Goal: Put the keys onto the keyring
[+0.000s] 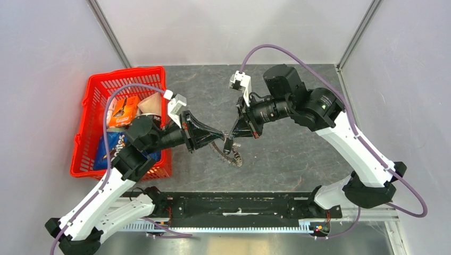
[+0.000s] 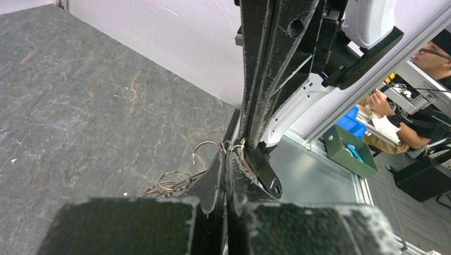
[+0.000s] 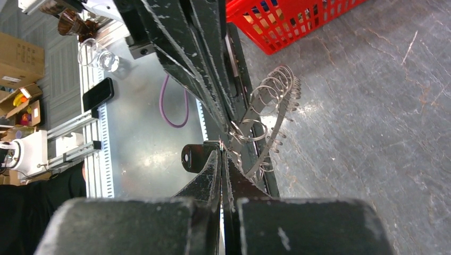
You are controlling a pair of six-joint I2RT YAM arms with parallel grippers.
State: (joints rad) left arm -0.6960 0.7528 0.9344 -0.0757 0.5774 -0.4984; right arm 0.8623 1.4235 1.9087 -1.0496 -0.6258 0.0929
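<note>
Mostly hidden, keys (image 3: 192, 158) seemingly touch keyring (image 3: 276, 90).

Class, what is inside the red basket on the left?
In the red basket lie an orange packet and a blue packet. The left arm covers its near right part, so anything there is hidden.

The desk (image 2: 80, 106) is finished in matt, veined grey stone. The keyring (image 3: 280, 85) is formed of shiny metal wire. The left tool (image 2: 227, 156) and right tool (image 3: 222, 154) are seen scuffed, rough and black.
</note>
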